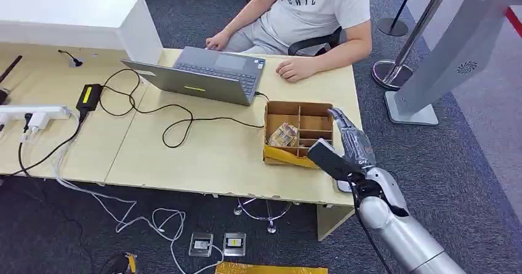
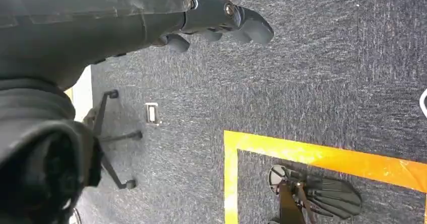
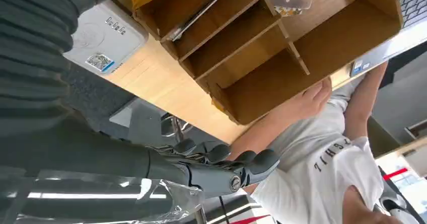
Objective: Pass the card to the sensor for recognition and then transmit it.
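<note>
While looking down low, find the left hand (image 2: pixel 221 20) over the carpet (image 2: pixel 312 93), fingers loose and apart, nothing in them. Next, at the near edge of the table (image 1: pixel 203 157), see the right hand (image 1: pixel 348 148), empty and wrapped in shiny clear plastic. Just below it, spot the white sensor (image 3: pixel 103 38). Right beside, find a wooden box (image 1: pixel 298 103). Farther back, see a laptop (image 1: pixel 203 77), then a person (image 1: pixel 308 9) sitting.
</note>
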You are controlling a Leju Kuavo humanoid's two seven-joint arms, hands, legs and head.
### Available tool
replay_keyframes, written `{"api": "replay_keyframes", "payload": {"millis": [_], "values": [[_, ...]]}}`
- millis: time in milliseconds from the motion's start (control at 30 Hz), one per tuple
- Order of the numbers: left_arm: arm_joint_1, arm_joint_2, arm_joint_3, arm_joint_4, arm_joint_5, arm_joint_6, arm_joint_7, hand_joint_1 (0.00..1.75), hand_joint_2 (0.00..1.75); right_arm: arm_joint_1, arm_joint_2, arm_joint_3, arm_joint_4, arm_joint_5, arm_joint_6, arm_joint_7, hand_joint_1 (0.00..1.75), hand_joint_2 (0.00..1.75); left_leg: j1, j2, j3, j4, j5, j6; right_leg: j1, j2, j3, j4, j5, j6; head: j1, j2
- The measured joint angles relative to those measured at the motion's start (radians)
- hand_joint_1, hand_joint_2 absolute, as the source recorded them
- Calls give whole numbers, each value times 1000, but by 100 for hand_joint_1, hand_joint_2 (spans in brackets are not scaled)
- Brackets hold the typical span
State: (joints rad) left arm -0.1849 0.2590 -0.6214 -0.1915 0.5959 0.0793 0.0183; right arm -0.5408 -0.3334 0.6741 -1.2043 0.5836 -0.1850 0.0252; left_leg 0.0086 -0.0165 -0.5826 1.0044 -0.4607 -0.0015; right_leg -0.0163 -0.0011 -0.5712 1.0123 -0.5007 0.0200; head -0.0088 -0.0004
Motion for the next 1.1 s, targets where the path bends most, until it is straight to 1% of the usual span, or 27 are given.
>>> {"api": "replay_keyframes", "payload": {"millis": [233,667,1100], "values": [[0,0,0,0,1,1,0,0,0,0,16,0,42,-16,3,-27,0,175,0,0,0,0,0,0,0,0,0,0,0,0,0,0],[-1,0,0,0,-2,1,0,0,0,-1,44,0,93,-19,3,-33,0,175,0,0,0,0,0,0,0,0,0,0,0,0,0,0],[-2,0,0,0,-10,1,0,0,0,0,72,0,99,-6,-1,-33,0,175,0,0,0,0,0,0,0,0,0,0,0,0,0,0]]}}
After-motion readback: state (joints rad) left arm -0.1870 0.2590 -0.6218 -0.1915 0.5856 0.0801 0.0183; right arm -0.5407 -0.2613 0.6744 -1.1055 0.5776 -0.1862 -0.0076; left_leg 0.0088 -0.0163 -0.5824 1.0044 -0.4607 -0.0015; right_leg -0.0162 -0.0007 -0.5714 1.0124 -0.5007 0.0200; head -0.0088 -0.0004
